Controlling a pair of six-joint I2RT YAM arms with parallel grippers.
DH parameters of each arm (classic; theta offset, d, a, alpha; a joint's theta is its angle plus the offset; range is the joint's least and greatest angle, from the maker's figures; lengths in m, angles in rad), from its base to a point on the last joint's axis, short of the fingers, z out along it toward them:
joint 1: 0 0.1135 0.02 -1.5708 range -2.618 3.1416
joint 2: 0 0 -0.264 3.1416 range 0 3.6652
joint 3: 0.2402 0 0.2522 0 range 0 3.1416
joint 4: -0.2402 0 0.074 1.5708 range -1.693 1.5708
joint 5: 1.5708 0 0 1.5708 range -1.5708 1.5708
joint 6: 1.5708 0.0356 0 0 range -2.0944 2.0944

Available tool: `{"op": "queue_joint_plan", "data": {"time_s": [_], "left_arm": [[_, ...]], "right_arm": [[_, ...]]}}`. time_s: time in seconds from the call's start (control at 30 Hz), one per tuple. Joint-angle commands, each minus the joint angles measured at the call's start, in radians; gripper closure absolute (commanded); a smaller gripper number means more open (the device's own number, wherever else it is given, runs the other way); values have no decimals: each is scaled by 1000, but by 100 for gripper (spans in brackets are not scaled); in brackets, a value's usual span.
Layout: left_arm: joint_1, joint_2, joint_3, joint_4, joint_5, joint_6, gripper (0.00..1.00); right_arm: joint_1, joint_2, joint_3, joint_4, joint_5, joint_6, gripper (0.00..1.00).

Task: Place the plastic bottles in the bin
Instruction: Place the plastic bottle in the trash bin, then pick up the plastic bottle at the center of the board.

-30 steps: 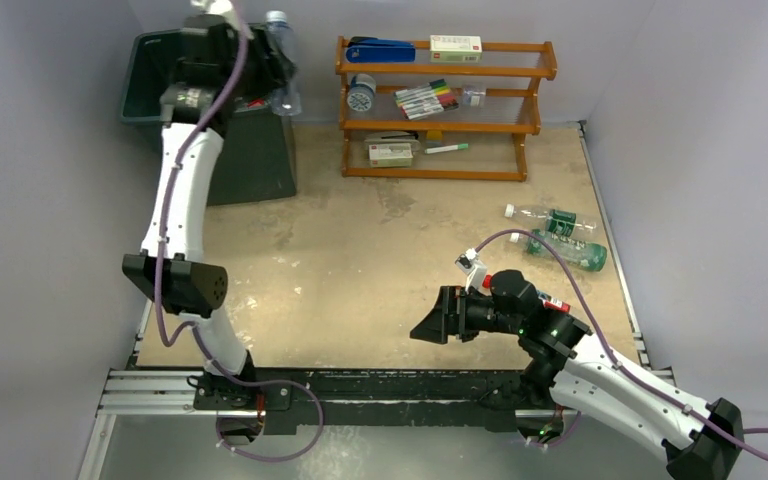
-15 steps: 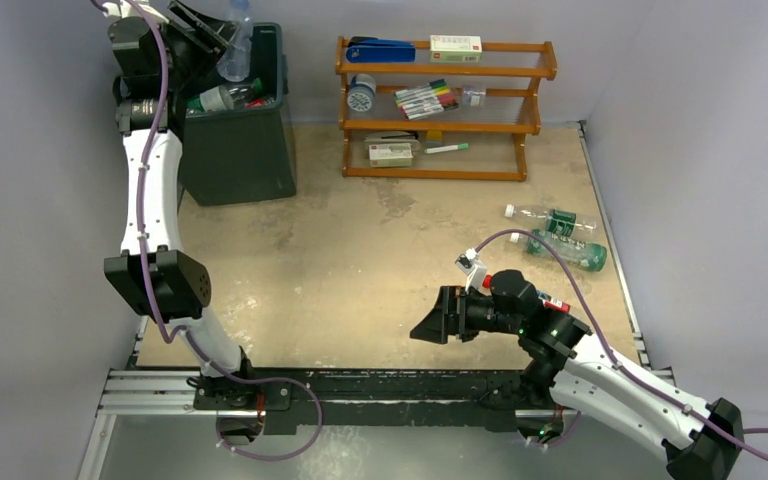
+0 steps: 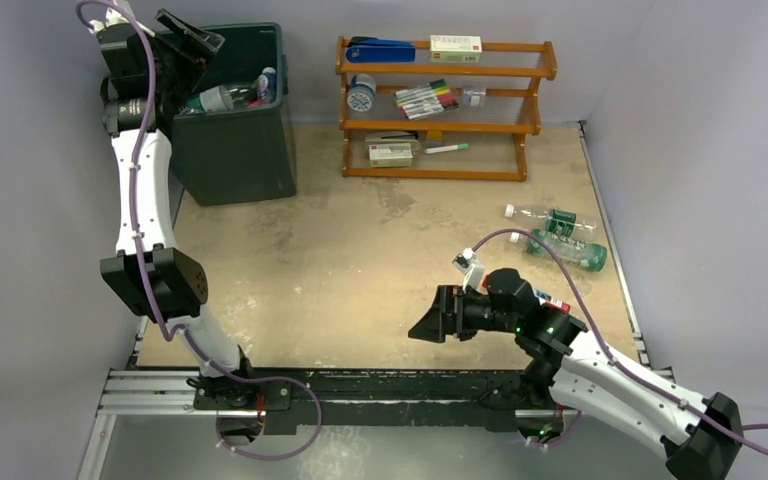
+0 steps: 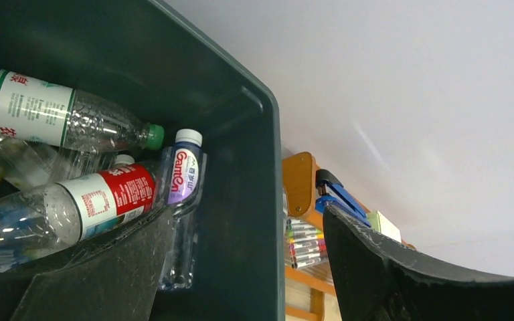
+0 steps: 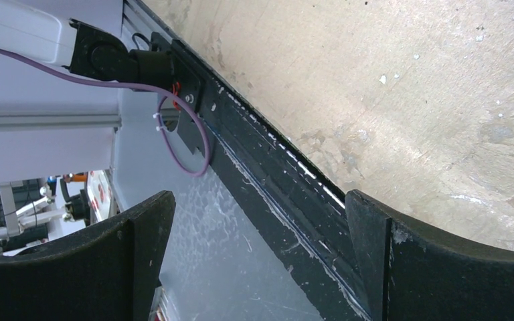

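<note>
Plain pale grey walls [image 3: 700,120] close in the table [image 3: 360,270] at left, back and right; its tan top is scuffed and blotched with pale wear; an orange wooden rack [image 3: 500,127] of three shelves stands at the far edge against the back wall; a black rail [image 3: 400,385] runs along the near edge.

bin [image 3: 235,150] far left, heap of bottles [image 3: 222,97] inside it, rack [image 3: 430,127] to its right, two bottles [image 3: 570,250] lying far right

Orange rack [image 3: 505,71] holds marker pens [image 3: 426,98], a box [image 3: 456,43], a blue stapler [image 3: 380,50].
</note>
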Motion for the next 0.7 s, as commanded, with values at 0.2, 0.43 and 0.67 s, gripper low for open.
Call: {"op": "queue_joint_plan", "data": {"time_s": [0.2, 0.43, 0.67], "left_arm": [[-213, -184, -21, -111, -44, 164, 17], [-424, -330, -286, -85, -147, 211, 16], [-646, -397, -544, -38, -224, 228, 16]], "right_arm": [[5, 71, 159, -140, 182, 16, 0], [3, 152, 355, -495, 603, 165, 0], [-39, 186, 522, -704, 857, 325, 0]]}}
